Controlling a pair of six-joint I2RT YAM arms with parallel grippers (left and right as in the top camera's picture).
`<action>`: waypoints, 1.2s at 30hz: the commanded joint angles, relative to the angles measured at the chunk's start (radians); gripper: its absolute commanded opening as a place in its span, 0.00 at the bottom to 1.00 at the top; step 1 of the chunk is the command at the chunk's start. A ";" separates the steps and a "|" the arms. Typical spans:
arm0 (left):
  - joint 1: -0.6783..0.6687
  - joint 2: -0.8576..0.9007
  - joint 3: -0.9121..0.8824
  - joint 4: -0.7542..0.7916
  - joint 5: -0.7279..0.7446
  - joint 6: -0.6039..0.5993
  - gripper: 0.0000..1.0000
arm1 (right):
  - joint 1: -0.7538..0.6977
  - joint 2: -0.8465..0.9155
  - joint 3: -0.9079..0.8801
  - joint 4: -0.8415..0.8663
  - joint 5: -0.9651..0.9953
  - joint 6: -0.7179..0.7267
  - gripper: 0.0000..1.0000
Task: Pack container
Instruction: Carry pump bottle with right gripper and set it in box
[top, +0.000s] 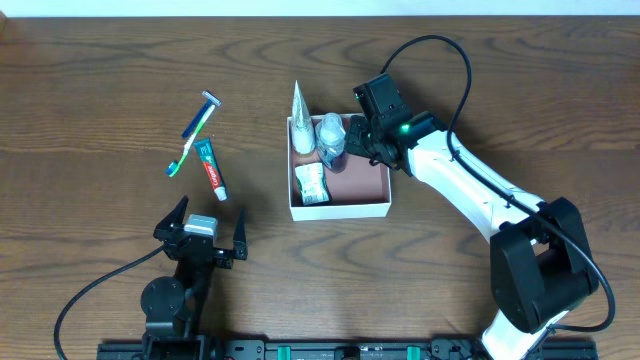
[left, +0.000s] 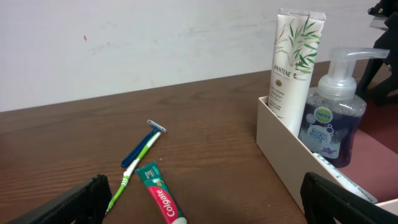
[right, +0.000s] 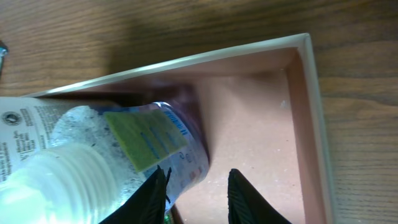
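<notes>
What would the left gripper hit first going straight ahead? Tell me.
Probably the toothpaste tube, lying just ahead of the open left gripper, slightly left of centre; the gripper's height is unclear.

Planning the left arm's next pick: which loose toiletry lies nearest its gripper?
The red-and-green toothpaste tube; the toothbrush and razor lie farther from the left gripper.

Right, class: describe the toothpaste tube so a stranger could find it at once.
On the table, find the square white-walled container. Left of it in the overhead view lie three small items. The toothpaste tube is the short, flat green, white and red one, beside a slim toothbrush and razor.
</notes>
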 joint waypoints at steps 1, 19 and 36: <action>0.004 0.001 -0.018 -0.031 0.028 0.016 0.98 | 0.008 0.009 -0.005 0.002 -0.029 0.050 0.29; 0.004 0.001 -0.018 -0.031 0.028 0.016 0.98 | 0.008 0.009 -0.005 0.014 -0.109 0.128 0.24; 0.004 0.001 -0.018 -0.031 0.028 0.016 0.98 | -0.043 -0.008 -0.005 0.027 -0.154 0.114 0.31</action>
